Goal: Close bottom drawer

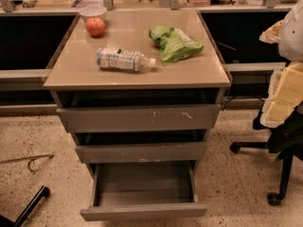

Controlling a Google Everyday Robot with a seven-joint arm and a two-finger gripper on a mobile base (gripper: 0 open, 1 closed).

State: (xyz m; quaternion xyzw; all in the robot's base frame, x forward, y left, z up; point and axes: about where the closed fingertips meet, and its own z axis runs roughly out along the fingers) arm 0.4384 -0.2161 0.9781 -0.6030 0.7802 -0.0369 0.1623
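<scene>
Bottom drawer (143,193) pulled out under worktop (90,70) front edge, down-left of tool (284,96) beyond right edge; it's open and empty.

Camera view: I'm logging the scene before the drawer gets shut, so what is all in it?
bowl: one, white, cabinet top, back left
apple: one, red, beside the bowl
bottle: one, clear, lying mid-top
bag: one, green, top's right side
cabinet: one, grey with beige top, centre
top drawer: one, grey, ajar
mid drawer: one, grey, ajar
bottom drawer: one, grey, pulled far out
chair: one, black, right floor
gripper: one, white and yellow, right edge, apart from the drawers
</scene>
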